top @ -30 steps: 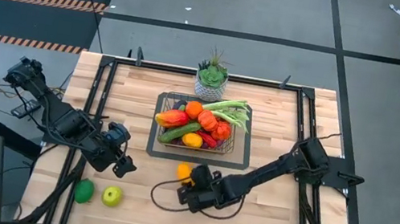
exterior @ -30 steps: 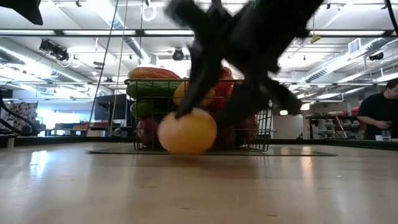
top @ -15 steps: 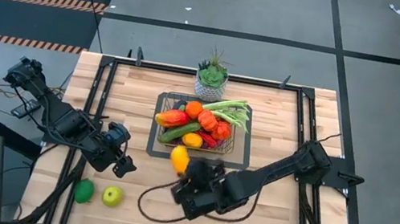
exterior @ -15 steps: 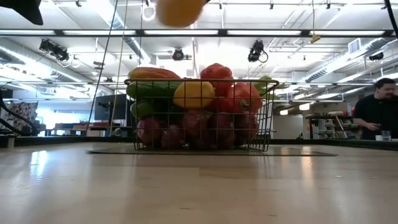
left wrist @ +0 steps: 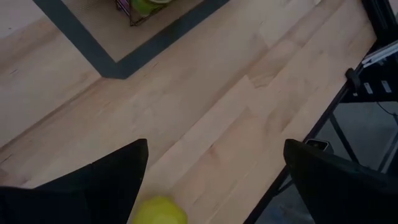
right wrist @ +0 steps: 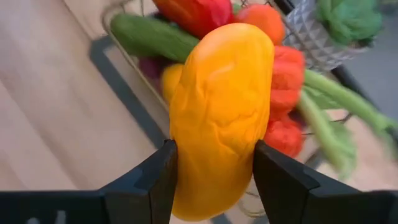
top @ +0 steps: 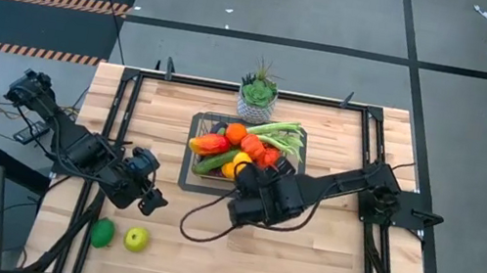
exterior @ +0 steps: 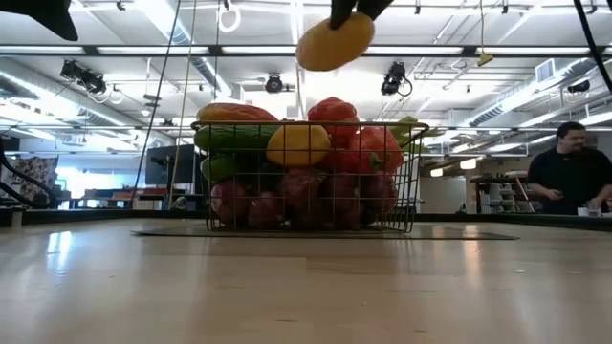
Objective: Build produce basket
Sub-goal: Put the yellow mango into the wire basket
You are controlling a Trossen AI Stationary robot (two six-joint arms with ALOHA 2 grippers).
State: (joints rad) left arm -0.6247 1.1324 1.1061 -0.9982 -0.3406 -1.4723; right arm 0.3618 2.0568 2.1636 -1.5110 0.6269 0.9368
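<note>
The dark wire basket [top: 196,125] stands on a dark mat, heaped with red, orange, green and yellow produce; the low view shows its grid wall [exterior: 402,191]. My right gripper [top: 248,173] hovers over the basket's near edge, shut on a yellow-orange oval fruit [right wrist: 217,118], which the low view shows high above the heap [exterior: 335,40]. My left gripper [top: 146,202] waits open above the table's near left part. Below it, a yellow-green apple [top: 137,238] and a green fruit [top: 102,232] lie on the wood; the left wrist view catches the apple [left wrist: 160,213]. My right gripper pinches the yellow-orange fruit between its two fingers [right wrist: 155,177], one on each side of the fruit's rear end [right wrist: 186,186]. Most of the fruit sticks out past the fingertips. It is lifted clear and tilted, hanging over the basket's near side.
A patterned pot with a green succulent [top: 257,95] stands just beyond the basket's far side. Black frame rails run along the table's left and right edges. Bare wood lies between the mat and the near edge. A person [exterior: 572,172] is in the room behind.
My right gripper, shut on the yellow-orange fruit, has lifted it clear of the table in front of the basket. It carried the fruit up and toward the far edge, until it hangs over the basket's near side. The left arm has kept still.
</note>
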